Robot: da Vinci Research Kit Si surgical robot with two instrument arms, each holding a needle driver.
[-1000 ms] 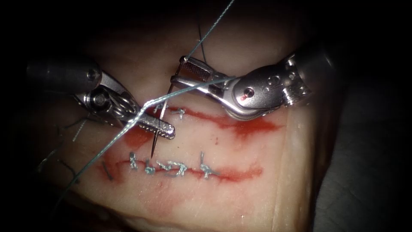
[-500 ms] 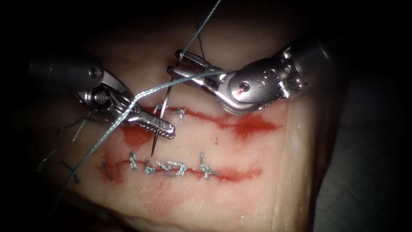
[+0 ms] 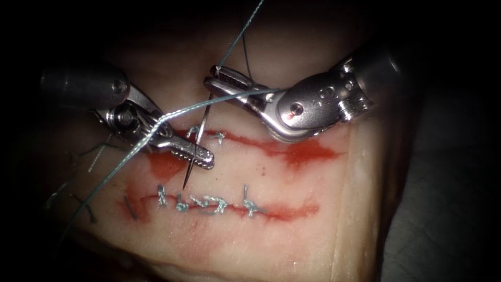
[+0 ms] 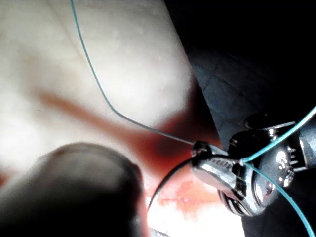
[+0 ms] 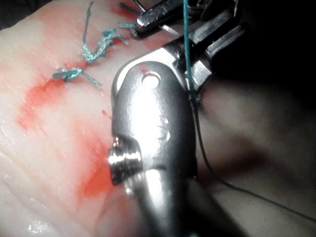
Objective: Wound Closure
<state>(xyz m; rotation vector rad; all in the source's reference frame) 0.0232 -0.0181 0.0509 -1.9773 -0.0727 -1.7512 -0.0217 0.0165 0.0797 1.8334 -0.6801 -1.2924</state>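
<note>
Needle [image 3: 200,128] stands steeply in the endoscope view. Its long axis runs from its tail, up by the right tool [image 3: 222,83], down to its point, which sits just above the stitches [image 3: 209,203] of the lower cut. It crosses the left end of the upper cut [image 3: 250,142], and as far as I can tell it lies over the tissue [image 3: 292,219], not in it. The left tool [image 3: 201,156] pinches it across the shaft, nearer the point than the tail, with its jaws lying almost square to the needle. The right tool's jaws have closed on the needle's tail end. The needle's tail lies between those jaws, so the right arm is nearer that end. Thread [image 3: 130,156] slants over the left tool and up past the right tool's tip. Red fluid [image 3: 308,155] pools under the right tool.
</note>
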